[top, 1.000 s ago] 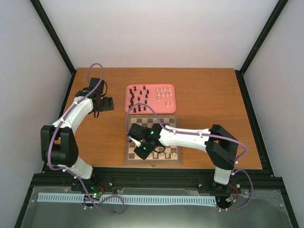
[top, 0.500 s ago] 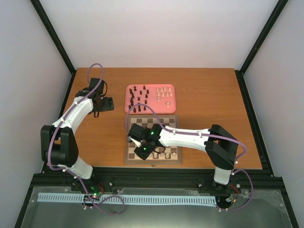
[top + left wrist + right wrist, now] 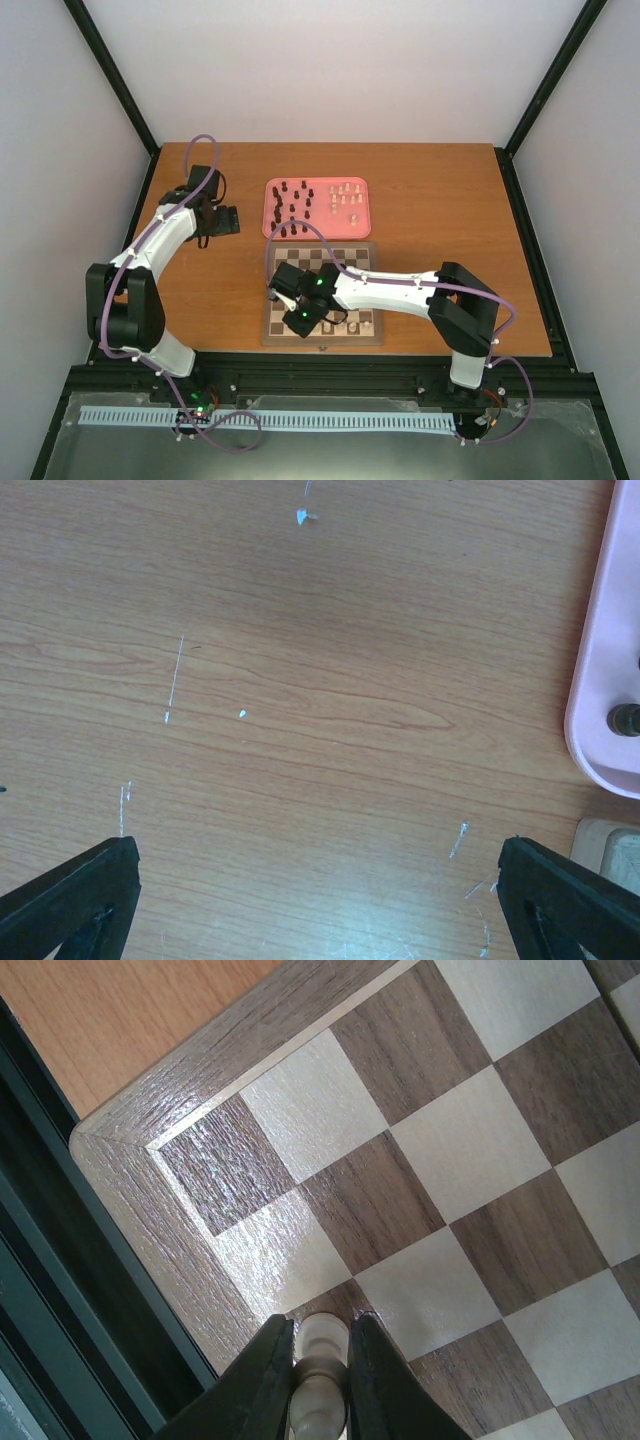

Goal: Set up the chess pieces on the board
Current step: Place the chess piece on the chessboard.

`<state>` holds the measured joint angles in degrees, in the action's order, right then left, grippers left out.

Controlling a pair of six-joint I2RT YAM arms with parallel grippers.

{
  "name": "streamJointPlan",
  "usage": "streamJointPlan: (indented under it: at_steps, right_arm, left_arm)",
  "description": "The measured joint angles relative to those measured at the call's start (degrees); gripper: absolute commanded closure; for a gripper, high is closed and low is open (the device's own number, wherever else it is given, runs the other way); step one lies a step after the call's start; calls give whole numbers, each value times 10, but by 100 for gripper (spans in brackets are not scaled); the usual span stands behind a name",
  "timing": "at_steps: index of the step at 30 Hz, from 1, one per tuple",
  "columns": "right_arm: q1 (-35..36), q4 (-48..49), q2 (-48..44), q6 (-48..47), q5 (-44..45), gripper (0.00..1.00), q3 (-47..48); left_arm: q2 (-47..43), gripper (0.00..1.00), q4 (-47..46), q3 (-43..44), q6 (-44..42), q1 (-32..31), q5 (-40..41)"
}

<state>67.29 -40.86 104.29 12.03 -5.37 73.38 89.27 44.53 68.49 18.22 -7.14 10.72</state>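
The board [image 3: 371, 251] lies in front of my arms, and a few cream chess pieces [image 3: 341, 325] stand in its near row. My right gripper [image 3: 300, 318] hangs low over the board's near left corner. In the right wrist view this gripper [image 3: 322, 1325] is shut on a cream-white chess piece [image 3: 322, 1360], held upright over a dark square [image 3: 372, 1205] beside the board's border [image 3: 180, 1250]. I cannot tell whether its base touches the board. My left gripper [image 3: 218, 222] stands open over bare table, left of the tray, holding nothing.
A pink tray [image 3: 317, 181] behind the board carries several dark pieces [image 3: 290, 200] and several cream pieces [image 3: 347, 197]. In the left wrist view the tray's edge [image 3: 600, 680], one dark piece [image 3: 625, 720] and the board's corner [image 3: 610, 850] show at the right. The table's black front rail [image 3: 60, 1290] runs along the board's near edge.
The right arm's elbow has edged slightly left; its gripper stays over the board's near left corner. The left arm has not moved.
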Motion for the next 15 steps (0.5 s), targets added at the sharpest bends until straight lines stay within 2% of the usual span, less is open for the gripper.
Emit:
streamJointPlan:
  at_steps: [15]
  right_arm:
    - [0,-1,0,-4,3,80,0]
  left_arm:
    - [0,0,0,-2,0,0,0]
